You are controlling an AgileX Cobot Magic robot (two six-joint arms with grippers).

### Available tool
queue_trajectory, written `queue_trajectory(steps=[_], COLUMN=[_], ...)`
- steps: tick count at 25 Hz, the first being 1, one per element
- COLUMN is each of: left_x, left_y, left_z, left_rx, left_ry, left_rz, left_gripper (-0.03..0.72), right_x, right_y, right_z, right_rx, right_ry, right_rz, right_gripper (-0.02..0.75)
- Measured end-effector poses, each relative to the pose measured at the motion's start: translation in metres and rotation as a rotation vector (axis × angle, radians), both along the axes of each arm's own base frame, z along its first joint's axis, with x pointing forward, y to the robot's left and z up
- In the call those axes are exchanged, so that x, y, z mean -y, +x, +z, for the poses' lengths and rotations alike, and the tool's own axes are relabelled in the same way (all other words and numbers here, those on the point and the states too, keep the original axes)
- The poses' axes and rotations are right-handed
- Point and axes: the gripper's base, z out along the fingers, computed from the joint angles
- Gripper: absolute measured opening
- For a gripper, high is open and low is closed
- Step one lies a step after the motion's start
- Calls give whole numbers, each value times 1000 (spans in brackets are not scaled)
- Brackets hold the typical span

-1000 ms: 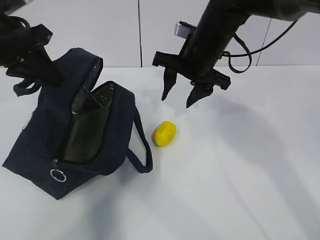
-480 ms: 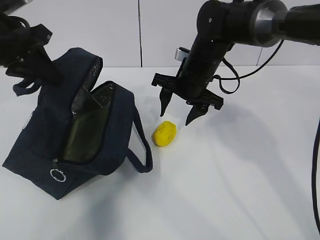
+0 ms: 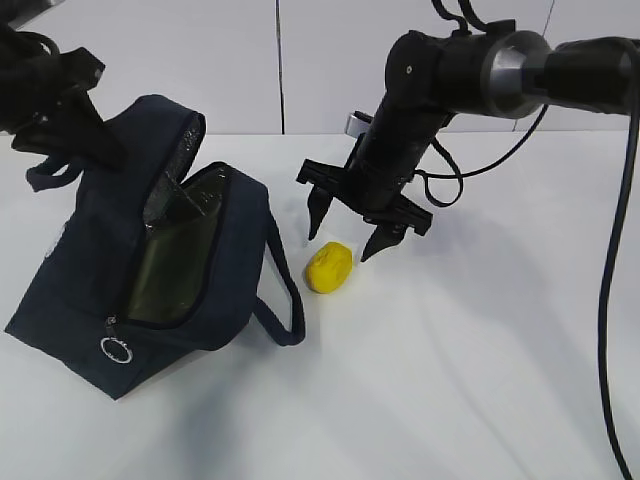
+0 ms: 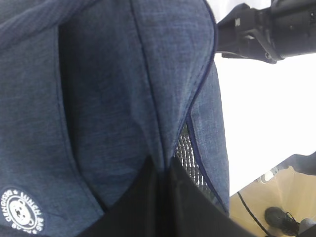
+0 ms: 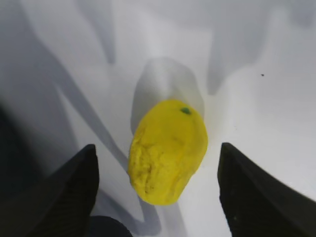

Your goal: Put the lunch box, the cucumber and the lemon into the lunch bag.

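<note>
While my right gripper [image 3: 347, 226] hangs over the lemon [image 3: 329, 266] on the white table [image 3: 480, 350], its jaws spread wide, my left gripper [image 3: 75, 125] holds the lunch bag [image 3: 130, 260] at its upper edge. One lemon and one bag show; nothing lies between them. From my left wrist, my fingers [image 4: 158, 197] pinch shut on navy fabric. From my right wrist, the lemon [image 5: 167, 150] sits between my fingertips [image 5: 69, 192], untouched.
</note>
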Motion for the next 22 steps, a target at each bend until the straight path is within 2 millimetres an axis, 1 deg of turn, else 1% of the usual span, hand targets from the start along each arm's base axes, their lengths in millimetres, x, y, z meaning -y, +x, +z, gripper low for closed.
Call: queue_trajectory(steps=[15,22], left_x=[0,0], left_y=[0,0], left_z=[0,0], left_rx=[1,1], left_ry=[0,-3], left_rz=[0,2], left_gripper=[-1,-1], right_x=[-1,-3], right_y=[6,6], right_z=[-4,-20], right_rx=[53,11], right_ry=[9,16], right_rz=[-16,-22], right_gripper=[561,561])
